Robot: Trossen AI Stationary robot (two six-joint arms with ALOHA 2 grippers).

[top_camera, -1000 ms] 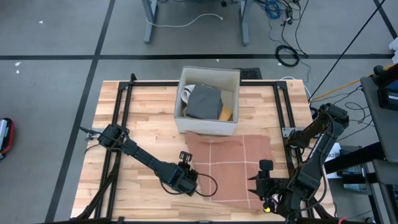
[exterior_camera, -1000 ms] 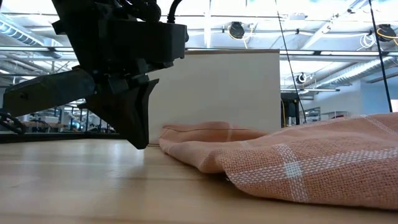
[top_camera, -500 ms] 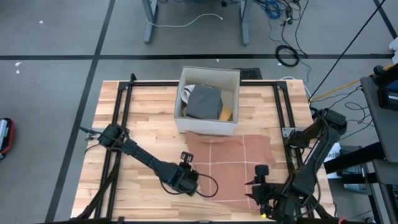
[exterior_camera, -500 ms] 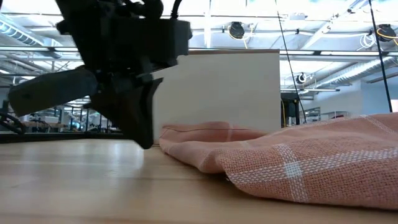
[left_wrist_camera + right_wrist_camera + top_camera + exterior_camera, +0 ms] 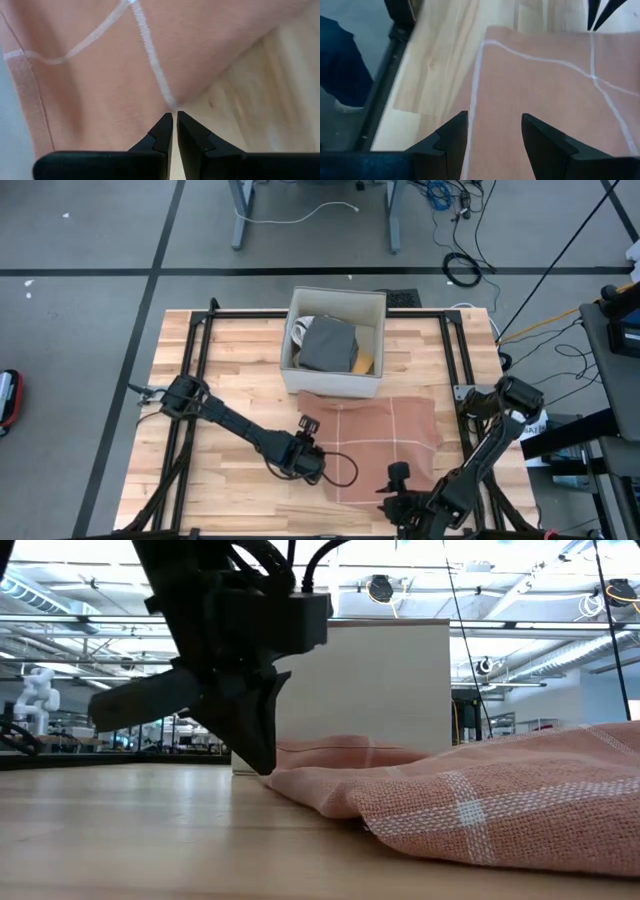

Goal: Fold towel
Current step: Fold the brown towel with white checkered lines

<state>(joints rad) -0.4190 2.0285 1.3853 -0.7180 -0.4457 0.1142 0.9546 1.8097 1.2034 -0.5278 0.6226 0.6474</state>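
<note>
1. Since a second ago, your left claw (image 5: pixel 312 463) has slid toward 3 o'clock and now meets the towel's (image 5: pixel 385 442) edge at 9 o'clock, while your right claw (image 5: pixel 398 498) has travelled toward 9 o'clock along the worktop's (image 5: pixel 240 380) front edge.
2. You can see in the left wrist view that the left claw's (image 5: pixel 174 120) fingers (image 5: pixel 161 131) are pressed together, tips right at the hem of the towel (image 5: pixel 110 70) where a pale stripe meets bare wood; whether any cloth is pinched between them you cannot tell.
3. From the low view, the left claw (image 5: pixel 262 762) points down with its tip at the worktop (image 5: pixel 150 830), touching the near fold of the towel (image 5: pixel 480 810).
4. Your right claw (image 5: pixel 492 132) has its fingers (image 5: pixel 452 137) spread apart, hovering over the towel's (image 5: pixel 545 105) 6 o'clock corner, with nothing between them.
5. You'll find the salmon towel with its white grid lines lying spread and rumpled on the worktop's 4 o'clock part, its far edge tucked against the white box (image 5: pixel 335 345) at 12 o'clock.
6. That box holds a folded grey cloth (image 5: pixel 328 345).
7. Beyond the worktop edge in the right wrist view, a person's blue trouser leg (image 5: pixel 342 65) shows.
</note>
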